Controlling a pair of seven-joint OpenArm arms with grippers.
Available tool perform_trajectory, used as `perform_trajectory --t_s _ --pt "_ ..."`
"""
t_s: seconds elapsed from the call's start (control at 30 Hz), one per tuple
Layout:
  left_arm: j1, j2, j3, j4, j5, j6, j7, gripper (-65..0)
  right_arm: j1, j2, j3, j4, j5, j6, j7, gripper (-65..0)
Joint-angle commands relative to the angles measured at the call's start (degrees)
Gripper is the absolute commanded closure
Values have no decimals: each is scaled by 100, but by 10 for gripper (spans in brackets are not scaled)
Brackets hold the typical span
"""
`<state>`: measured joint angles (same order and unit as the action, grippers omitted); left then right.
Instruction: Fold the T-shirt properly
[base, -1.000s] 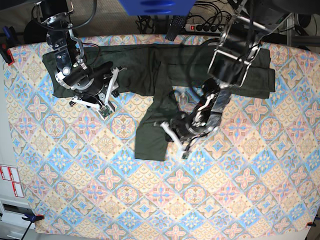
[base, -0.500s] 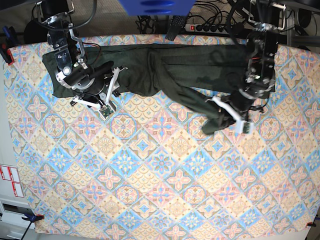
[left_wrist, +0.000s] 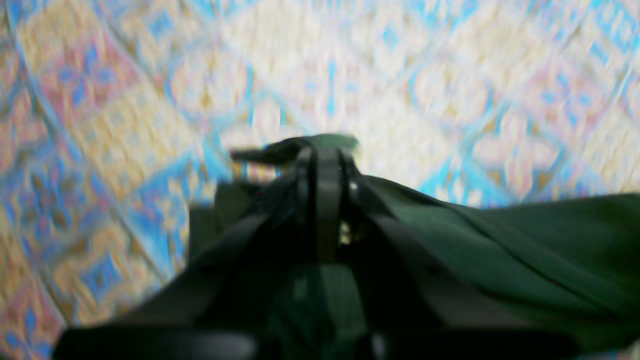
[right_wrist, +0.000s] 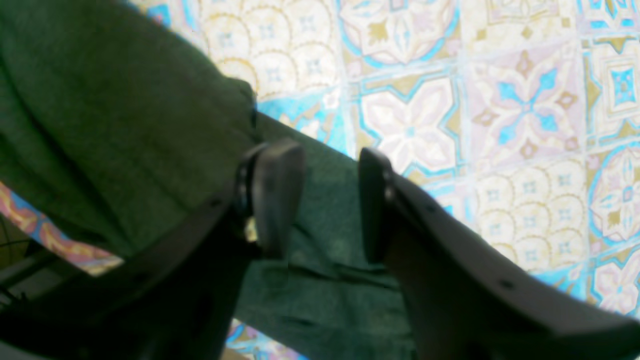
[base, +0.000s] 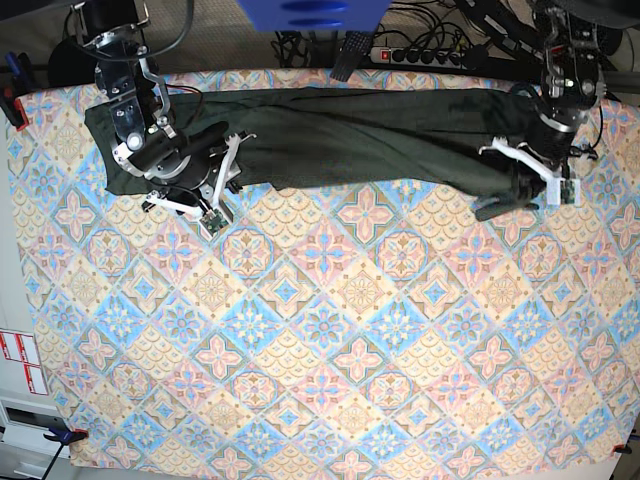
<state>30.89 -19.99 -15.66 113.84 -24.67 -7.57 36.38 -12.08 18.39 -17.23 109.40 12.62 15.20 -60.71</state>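
Observation:
The dark olive T-shirt (base: 350, 140) lies stretched in a long band along the far side of the patterned table (base: 330, 330). At the right end of the base view, my left gripper (base: 530, 180) is shut on a bunched end of the fabric. The blurred left wrist view shows the left gripper (left_wrist: 325, 155) with its jaws together and the T-shirt (left_wrist: 500, 250) pinched between them. My right gripper (base: 205, 185) rests at the shirt's left part, near its front edge. In the right wrist view the right gripper (right_wrist: 325, 165) is open, its fingers (right_wrist: 277, 195) apart above flat T-shirt (right_wrist: 125, 140) fabric.
A power strip (base: 415, 55) and cables lie beyond the table's far edge, beside a blue object (base: 310, 12). A red clamp (base: 12, 100) holds the cloth at the left edge, and white labels (base: 22, 362) sit left of the table.
My left gripper has carried the fabric end from the table's middle out to the right and back, pulling the shirt into a long band. The right arm has not moved.

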Motion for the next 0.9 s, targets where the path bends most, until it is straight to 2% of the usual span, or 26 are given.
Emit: perform_trajectory --t_s 0.0,0.13,0.33,0.47,0.53,0.63,0.7,0.8,0.87 --pt "229 -54 -38 102 -43 -29 -144 0 60 38 14 88 26 -4 97 -210" --pt "616 -54 -30 75 -35 -29 -135 0 52 38 14 88 34 -4 97 -210" --pt "678 -54 -30 -153 9 -12 -21 -6 34 38 5 88 34 -4 80 -210" --pt "669 -54 -47 -74 -43 -3 560 -167 16 38 5 97 34 -4 71 -210" --pt "678 -54 -241 -48 -43 -12 692 -261 16 38 5 97 34 -4 71 -210" --pt "651 -54 -619 -101 -43 -21 718 -354 16 38 5 97 34 -4 71 -210" --pt "598 -72 -794 -224 -43 -21 718 -380 16 38 5 97 34 -4 71 -210" --pt "361 -520 -768 -593 -70 -29 788 -380 34 38 5 97 43 -4 71 -210" --pt "203 -748 -619 -866 -325 -38 1026 -382 34 38 5 97 43 -4 71 -210"
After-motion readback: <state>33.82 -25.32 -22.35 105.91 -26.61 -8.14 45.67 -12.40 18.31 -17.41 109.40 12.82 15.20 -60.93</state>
